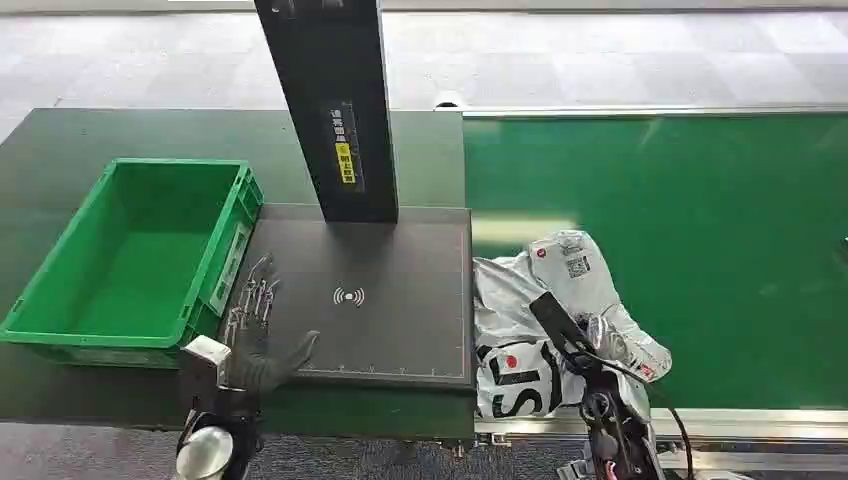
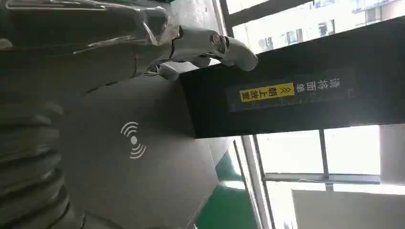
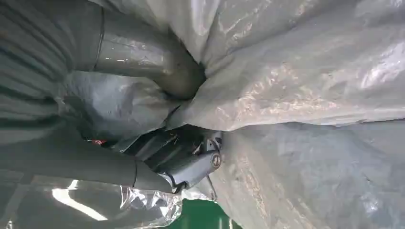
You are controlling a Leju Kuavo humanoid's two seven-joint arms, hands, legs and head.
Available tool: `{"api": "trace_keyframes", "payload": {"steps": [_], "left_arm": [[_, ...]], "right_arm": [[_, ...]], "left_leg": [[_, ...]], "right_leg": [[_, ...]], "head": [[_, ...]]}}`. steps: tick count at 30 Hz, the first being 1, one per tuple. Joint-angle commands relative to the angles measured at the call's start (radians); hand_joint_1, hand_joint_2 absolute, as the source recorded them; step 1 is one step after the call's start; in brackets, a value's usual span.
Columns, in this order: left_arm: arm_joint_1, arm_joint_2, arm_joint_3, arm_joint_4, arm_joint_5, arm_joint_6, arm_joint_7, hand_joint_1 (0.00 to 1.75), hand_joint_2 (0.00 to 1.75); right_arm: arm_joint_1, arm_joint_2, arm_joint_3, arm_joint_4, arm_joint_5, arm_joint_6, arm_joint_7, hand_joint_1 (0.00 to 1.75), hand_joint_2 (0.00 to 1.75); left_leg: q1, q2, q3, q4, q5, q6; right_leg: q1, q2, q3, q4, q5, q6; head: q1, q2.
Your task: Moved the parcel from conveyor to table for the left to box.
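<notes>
My right robot hand (image 3: 143,119) buried in parcel (image 3: 305,71): thick grey thumb and darker fingers (image 3: 186,164) pressed into crumpled silvery-grey plastic wrap, folds bunched between them. I see sliver of green belt (image 3: 203,217) past parcel's edge. Small red mark on wrap near fingers.

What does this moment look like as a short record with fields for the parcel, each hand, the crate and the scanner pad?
parcel: white plastic mailer on the green conveyor, beside the pad
right hand: grips the parcel
left hand: open over the pad's edge
crate: green, empty, beside the pad
scanner pad: dark, nothing on it
</notes>
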Motion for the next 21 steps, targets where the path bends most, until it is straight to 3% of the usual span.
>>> {"api": "trace_keyframes", "payload": {"steps": [1, 3, 5, 9, 16, 17, 18, 19, 21], "left_arm": [[0.01, 0.01, 0.008, 0.018, 0.004, -0.004, 0.005, 0.0, 1.75], [0.013, 0.013, 0.011, 0.015, 0.003, -0.003, 0.003, 0.0, 1.75], [0.013, 0.016, 0.012, 0.02, 0.005, -0.004, -0.006, 0.0, 1.75], [0.017, 0.016, 0.015, 0.023, 0.006, -0.002, -0.017, 0.0, 1.75], [0.017, 0.016, 0.015, 0.023, 0.006, -0.002, -0.017, 0.0, 1.75], [0.018, 0.016, 0.015, 0.021, 0.006, -0.002, -0.018, 0.0, 1.75], [0.019, 0.017, 0.014, 0.021, 0.009, -0.002, -0.027, 0.0, 1.75], [0.017, 0.017, 0.013, 0.025, 0.011, -0.004, -0.034, 0.0, 1.75], [0.009, 0.016, 0.009, 0.037, 0.011, -0.007, -0.04, 0.0, 1.75]], "right_arm": [[0.028, 0.025, 0.014, -0.109, -0.078, -0.019, -0.079, 1.75, 1.75], [0.046, 0.033, 0.025, -0.19, -0.225, 0.075, -0.214, 1.75, 1.75], [0.068, 0.03, 0.045, -0.243, -0.289, 0.131, -0.263, 1.75, 1.75], [0.104, 0.03, 0.071, -0.348, -0.339, 0.115, -0.321, 1.75, 1.75], [0.105, 0.029, 0.071, -0.351, -0.34, 0.115, -0.321, 1.75, 1.75], [0.11, 0.034, 0.068, -0.365, -0.376, 0.121, -0.357, 1.75, 1.75], [0.124, 0.04, 0.064, -0.413, -0.468, 0.139, -0.457, 1.75, 1.75], [0.14, 0.037, 0.075, -0.466, -0.545, 0.204, -0.51, 1.75, 1.75], [0.175, 0.034, 0.087, -0.568, -0.606, 0.254, -0.54, 1.75, 1.75]], "left_leg": [[0.0, 0.0, 0.002, -0.001, 0.0, 0.0], [0.0, 0.001, 0.003, -0.001, -0.001, 0.001], [0.0, 0.001, 0.0, 0.0, 0.0, 0.0], [0.0, 0.0, 0.002, -0.001, -0.001, 0.0], [0.0, 0.0, 0.001, -0.001, 0.0, 0.0], [0.0, 0.0, 0.001, -0.001, 0.0, 0.0], [0.0, 0.001, 0.0, -0.001, 0.0, 0.0], [0.0, 0.001, 0.001, -0.001, -0.001, 0.001], [0.0, -0.001, 0.001, -0.001, -0.001, 0.001]], "right_leg": [[0.0, 0.001, 0.002, -0.001, 0.0, -0.001], [0.0, 0.001, 0.002, -0.001, -0.001, -0.001], [0.0, 0.001, 0.0, 0.0, 0.0, 0.0], [0.0, 0.0, 0.001, -0.001, -0.001, -0.001], [0.0, 0.0, 0.001, -0.001, 0.0, 0.0], [0.0, 0.001, 0.001, -0.001, 0.0, 0.0], [0.0, 0.001, 0.0, 0.0, 0.0, 0.0], [0.0, 0.001, 0.001, -0.001, 0.0, -0.001], [0.0, 0.0, 0.001, 0.0, -0.001, -0.001]], "head": [[0.0, 0.0], [0.0, 0.0], [0.0, 0.0], [0.0, 0.0], [0.0, 0.0], [0.0, 0.0], [0.0, 0.0], [0.0, 0.0], [0.0, 0.0]]}}
